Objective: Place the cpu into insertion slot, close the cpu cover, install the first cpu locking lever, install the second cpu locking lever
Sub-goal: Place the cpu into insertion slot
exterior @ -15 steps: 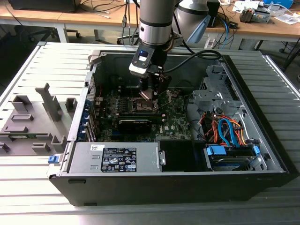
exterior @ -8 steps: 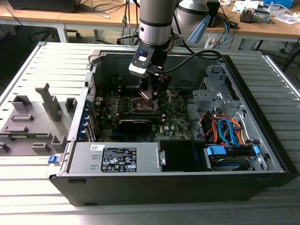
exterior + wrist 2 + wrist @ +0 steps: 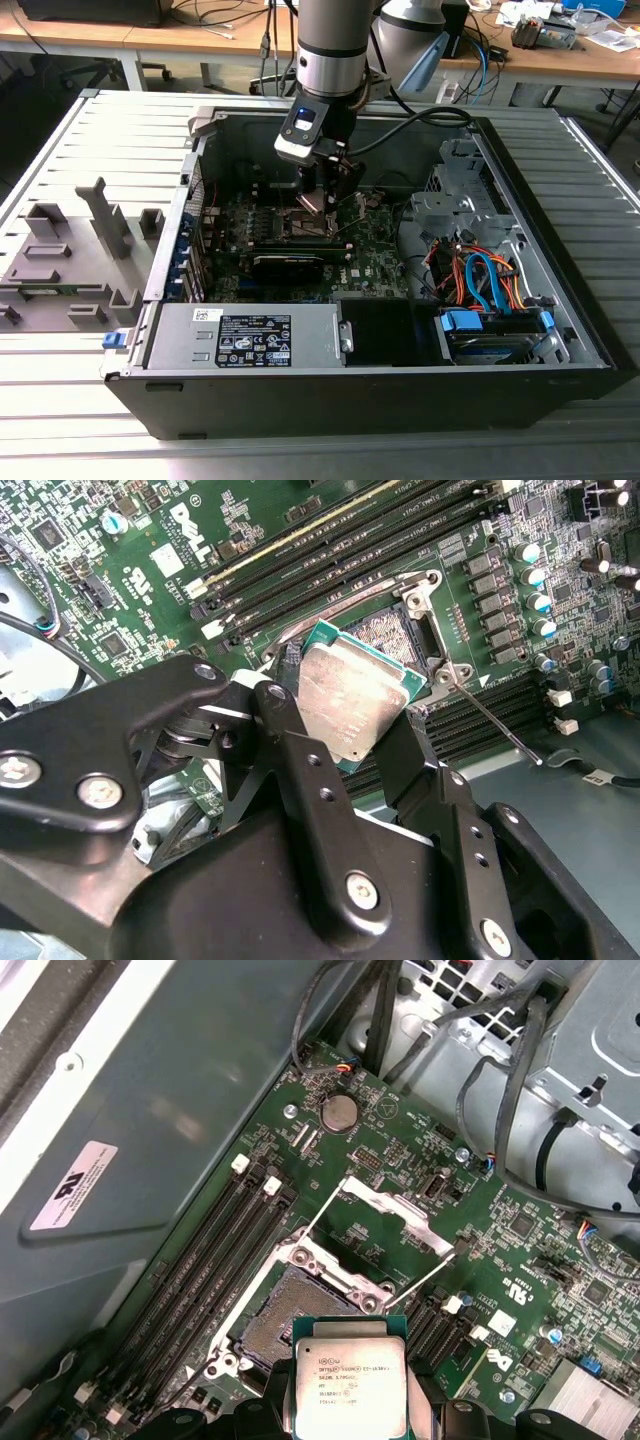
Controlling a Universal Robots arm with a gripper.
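The table (image 3: 90, 150) under me is grey metal with long ridges. A big open computer case (image 3: 400, 395) lies on it on its side. Beside the case, on the exterior view's left, sits a grey tray of blocks (image 3: 70, 260).

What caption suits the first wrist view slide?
Gripper holding the small square silvery-grey cpu close to the dark square insertion slot, with the dull silver cpu cover open.

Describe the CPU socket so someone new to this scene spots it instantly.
In the open computer case, look at the green motherboard. The insertion slot sits between two banks of long memory slots, near the cpu held by the gripper. It alone is square and dark, metal-rimmed, with the cpu cover swung open beside it.
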